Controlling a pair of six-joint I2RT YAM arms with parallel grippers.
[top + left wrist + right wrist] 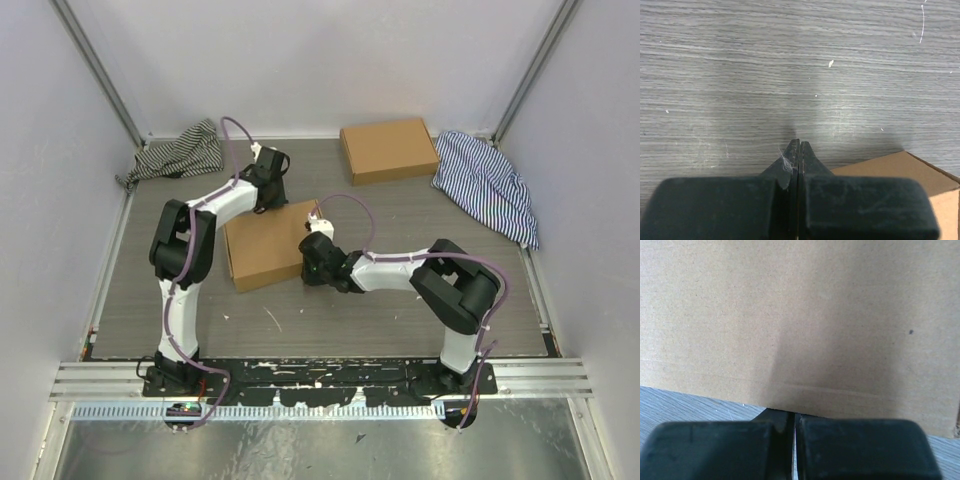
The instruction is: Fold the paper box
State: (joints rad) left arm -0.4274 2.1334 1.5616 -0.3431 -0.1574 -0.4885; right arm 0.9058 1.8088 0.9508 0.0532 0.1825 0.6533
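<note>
The paper box (265, 245) lies in the middle of the table as a closed, flat brown cardboard shape. My left gripper (272, 188) is shut and empty, at the box's far edge. In the left wrist view its fingertips (799, 143) touch together over bare table, with a corner of the box (905, 170) at the lower right. My right gripper (312, 255) is shut, at the box's right edge. In the right wrist view the box's cardboard face (805, 315) fills most of the frame, and its lower edge hides the tips of the gripper (794, 416).
A second closed brown box (388, 150) lies at the back. A dark striped cloth (180, 152) is in the back left corner. A blue striped cloth (488, 180) is at the back right. Walls enclose the table on three sides.
</note>
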